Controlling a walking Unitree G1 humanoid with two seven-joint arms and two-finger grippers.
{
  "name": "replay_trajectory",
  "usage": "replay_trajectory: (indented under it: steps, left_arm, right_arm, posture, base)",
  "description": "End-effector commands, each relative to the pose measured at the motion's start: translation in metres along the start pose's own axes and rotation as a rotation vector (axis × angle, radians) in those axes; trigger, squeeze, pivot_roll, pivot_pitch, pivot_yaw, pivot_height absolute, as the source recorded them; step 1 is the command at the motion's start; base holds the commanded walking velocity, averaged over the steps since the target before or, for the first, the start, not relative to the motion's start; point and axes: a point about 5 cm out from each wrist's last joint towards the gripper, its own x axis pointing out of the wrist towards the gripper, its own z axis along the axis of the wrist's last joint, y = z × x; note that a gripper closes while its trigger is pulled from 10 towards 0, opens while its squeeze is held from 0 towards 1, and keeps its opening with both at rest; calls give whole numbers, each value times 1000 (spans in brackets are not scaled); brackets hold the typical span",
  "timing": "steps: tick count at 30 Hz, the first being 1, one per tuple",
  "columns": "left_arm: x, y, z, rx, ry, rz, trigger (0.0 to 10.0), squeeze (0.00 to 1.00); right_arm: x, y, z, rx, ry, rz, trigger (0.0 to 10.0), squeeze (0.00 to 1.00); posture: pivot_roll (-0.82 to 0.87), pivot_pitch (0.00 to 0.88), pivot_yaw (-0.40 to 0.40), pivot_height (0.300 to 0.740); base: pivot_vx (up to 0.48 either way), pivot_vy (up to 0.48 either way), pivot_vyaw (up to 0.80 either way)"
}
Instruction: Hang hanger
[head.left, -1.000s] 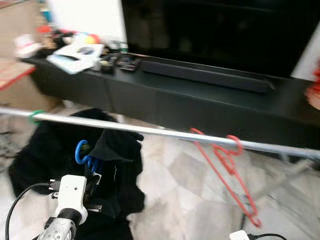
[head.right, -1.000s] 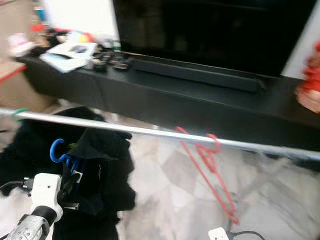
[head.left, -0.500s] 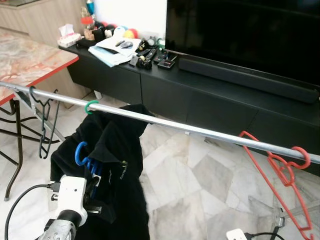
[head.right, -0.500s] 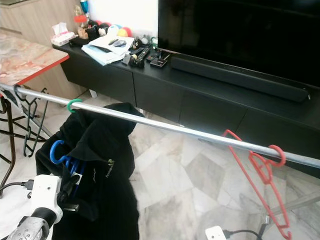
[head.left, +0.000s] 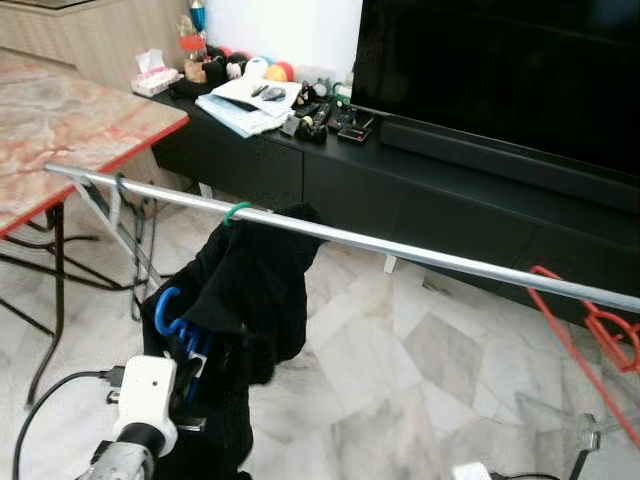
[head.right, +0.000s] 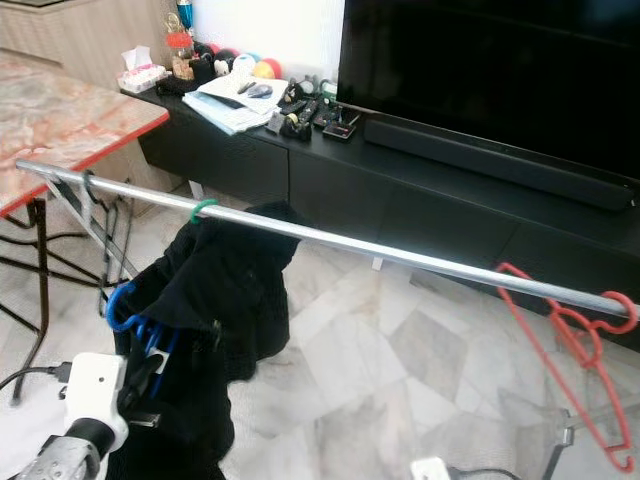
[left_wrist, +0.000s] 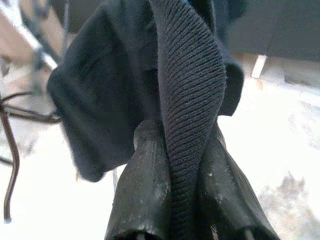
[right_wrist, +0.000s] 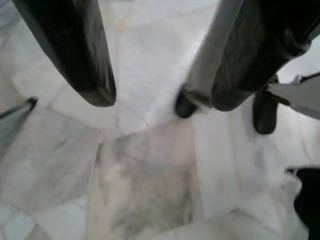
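Blue hanger (head.left: 170, 318) mostly buried under black garment (head.left: 255, 290), red hanger (head.left: 600, 345) cut off (frame edge)

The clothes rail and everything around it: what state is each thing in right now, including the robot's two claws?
Left gripper: shut on the black garment.
Black garment: draped on the blue hanger, held below the rail.
Blue hanger: off the rail, not yet hung.
Green hook: hooked over the rail.
Red hanger: hanging bare on the rail.
Metal rail: slanted across the view.
Right gripper: open above the marble floor.
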Motion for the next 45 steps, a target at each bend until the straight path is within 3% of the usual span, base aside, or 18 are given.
replay_trajectory:
  steps: [1, 21, 32, 45]
  left_arm:
    - [2, -5, 9, -5, -39, -14, 10000, 0]
    - [0, -5, 10, -5, -46, -31, 10000, 0]
    - [-1, -8, 10, 1, -49, -57, 10000, 0]
    - [-1, -8, 11, 1, -57, -64, 10000, 0]
  right_arm:
    - [-3, -8, -17, 16, 54, -20, 10000, 0]
    - [-3, -7, -16, 21, 42, -1, 10000, 0]
    - [-3, -7, -15, 25, 25, -10, 10000, 0]
    - [-3, -9, -15, 36, 17, -42, 10000, 0]
  posture:
    - [4, 102, 24, 740]
    - [8, 102, 25, 740]
    - [10, 103, 25, 740]
    - [10, 103, 26, 740]
  base:
    - [0, 405, -800]
    - [0, 401, -789]
    - [0, 0, 0]
    - [-272, 0, 0]
